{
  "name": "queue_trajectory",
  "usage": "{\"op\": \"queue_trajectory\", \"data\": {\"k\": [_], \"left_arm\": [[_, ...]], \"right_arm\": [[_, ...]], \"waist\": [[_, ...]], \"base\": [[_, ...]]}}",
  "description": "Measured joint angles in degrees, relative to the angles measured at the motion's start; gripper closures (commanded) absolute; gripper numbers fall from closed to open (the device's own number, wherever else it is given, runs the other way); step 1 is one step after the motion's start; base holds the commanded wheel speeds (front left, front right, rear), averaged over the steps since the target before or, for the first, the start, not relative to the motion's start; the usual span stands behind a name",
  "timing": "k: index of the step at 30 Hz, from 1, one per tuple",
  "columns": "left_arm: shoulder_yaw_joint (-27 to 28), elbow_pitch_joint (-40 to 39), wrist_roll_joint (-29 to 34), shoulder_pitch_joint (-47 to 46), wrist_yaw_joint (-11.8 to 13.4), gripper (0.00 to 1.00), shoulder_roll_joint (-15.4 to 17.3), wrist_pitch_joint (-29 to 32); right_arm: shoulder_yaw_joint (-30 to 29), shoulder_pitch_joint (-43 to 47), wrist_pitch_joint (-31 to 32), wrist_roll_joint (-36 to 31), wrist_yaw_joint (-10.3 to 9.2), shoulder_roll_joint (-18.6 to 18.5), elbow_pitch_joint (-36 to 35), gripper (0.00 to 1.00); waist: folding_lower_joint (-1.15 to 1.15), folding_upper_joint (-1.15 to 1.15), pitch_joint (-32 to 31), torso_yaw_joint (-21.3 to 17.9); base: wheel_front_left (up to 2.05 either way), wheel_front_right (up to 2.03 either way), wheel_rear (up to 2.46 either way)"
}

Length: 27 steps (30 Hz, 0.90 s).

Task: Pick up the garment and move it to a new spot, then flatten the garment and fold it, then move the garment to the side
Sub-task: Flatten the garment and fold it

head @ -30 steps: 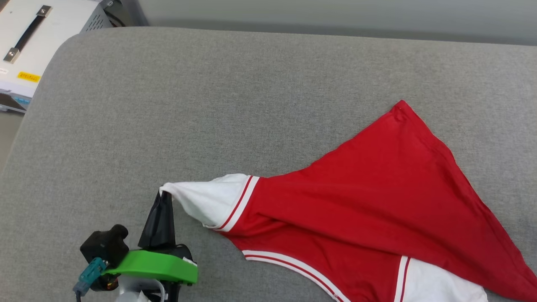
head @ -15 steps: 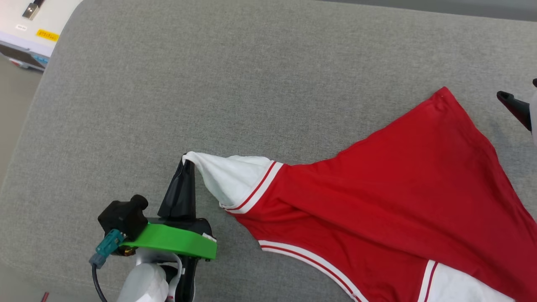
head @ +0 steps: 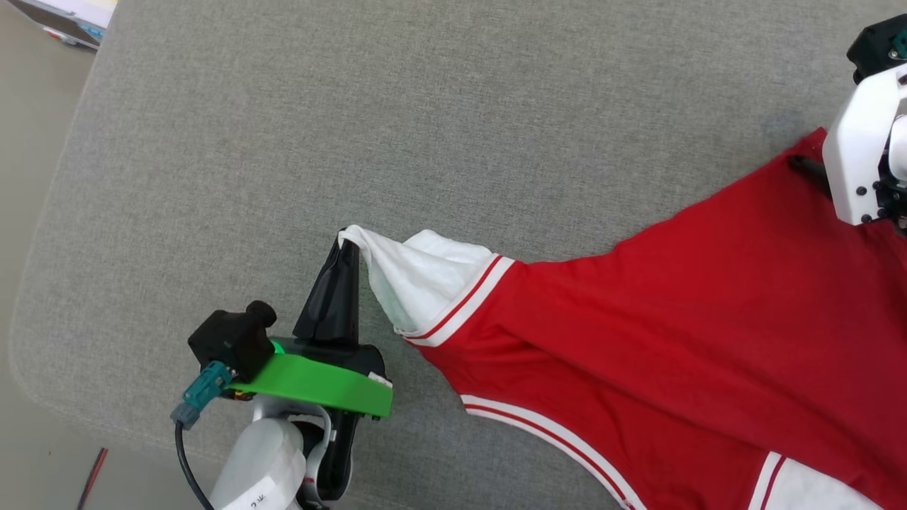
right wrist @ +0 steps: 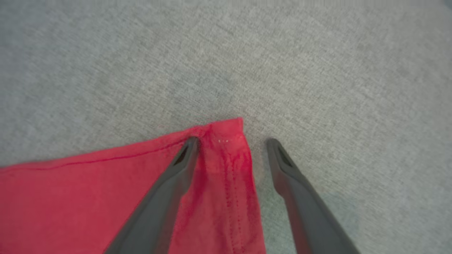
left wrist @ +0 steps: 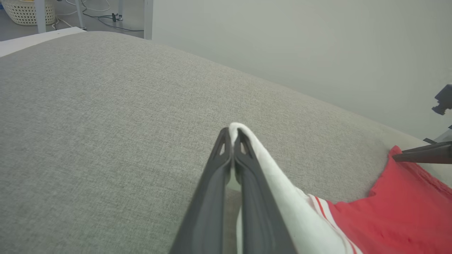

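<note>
Step in hand: flattening, as I judge it; the garment [head: 673, 319] lies spread but creased on the grey padded surface [head: 354, 106], pulled out toward two of its ends.
Garment position: right half of the head view, running from a white sleeve [head: 418, 280] near the middle to a red hem corner [right wrist: 226, 134] at the far right.
Left tool [head: 346, 248]: clenched on the very tip of the white sleeve, which is drawn to a point.
Right tool [right wrist: 232, 141]: released, fingers spread wide. One finger is over the red cloth, the other over bare grey, and the hem corner is between them.
Next move calls for: probably lowering the right tool and closing it on that corner, then drawing away from the left tool to pull the cloth taut.
Head view adds: the overall layout and the diagonal folds across the red body. A white wrist housing [head: 861, 152] hides most of the right fingers.
Right wrist view adds: exactly how the fingers straddle the stitched corner.
Left wrist view adds: the sleeve fold pinched at the fingertips.
</note>
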Motion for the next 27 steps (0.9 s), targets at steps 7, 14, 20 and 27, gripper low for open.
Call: {"op": "queue_trajectory", "data": {"k": [7, 14, 20, 27], "left_arm": [[-0.60, 0.16, -0.05, -0.32, 0.45, 1.00, 0.00, 0.00], [0.56, 1.27, 0.09, -0.26, 0.51, 1.00, -0.01, 0.00], [1.48, 2.20, 3.98, -0.34, -0.37, 1.00, 0.32, 0.00], [4.71, 0.98, 6.41, -4.11, -0.91, 1.00, 3.24, 0.00]], "right_arm": [[6.08, -2.13, -0.47, 2.74, -0.01, -2.16, 3.54, 0.93], [8.90, -2.48, -8.90, 5.34, 0.00, -1.52, 5.27, 1.00], [8.60, -2.51, -19.18, 7.81, 0.01, -2.08, 4.65, 1.00], [8.71, -2.50, -28.88, 9.81, 0.01, -4.07, 0.26, 1.00]], "waist": [[0.00, 0.00, 0.72, 1.17], [0.00, 0.00, -1.21, 0.13], [0.00, 0.00, -4.65, -0.99], [0.00, 0.00, -8.88, -3.29]], "base": [[0.00, 0.00, 0.00], [0.00, 0.00, 0.00], [0.00, 0.00, 0.00], [0.00, 0.00, 0.00]]}}
